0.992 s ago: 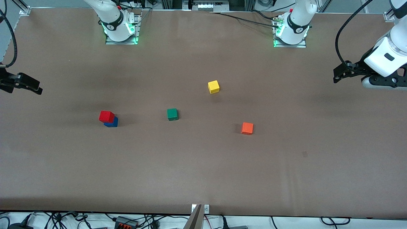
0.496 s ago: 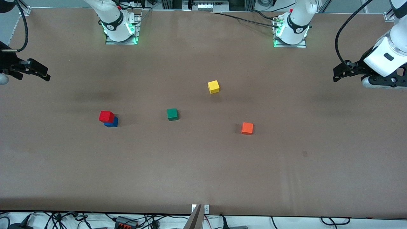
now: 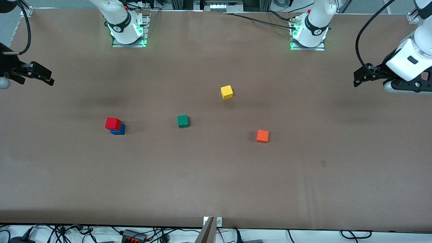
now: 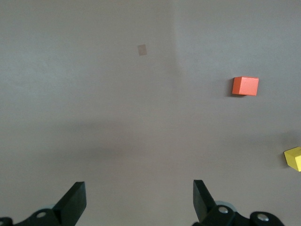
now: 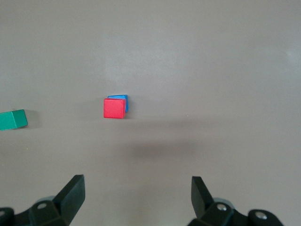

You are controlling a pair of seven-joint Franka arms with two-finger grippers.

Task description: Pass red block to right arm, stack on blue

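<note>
Nothing has shifted since a moment ago: red block (image 3: 113,124) sits stacked on blue (image 3: 120,130).
Right gripper (image 3: 47,78) and left gripper (image 3: 356,79) hang spread apart, empty, over opposite table ends.

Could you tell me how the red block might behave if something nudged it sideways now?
The red block sits slightly off-centre on the blue cube, so it would probably slide off rather than roll. It looks rigid and flat-faced, and likely light. Both hands are open and away.
</note>
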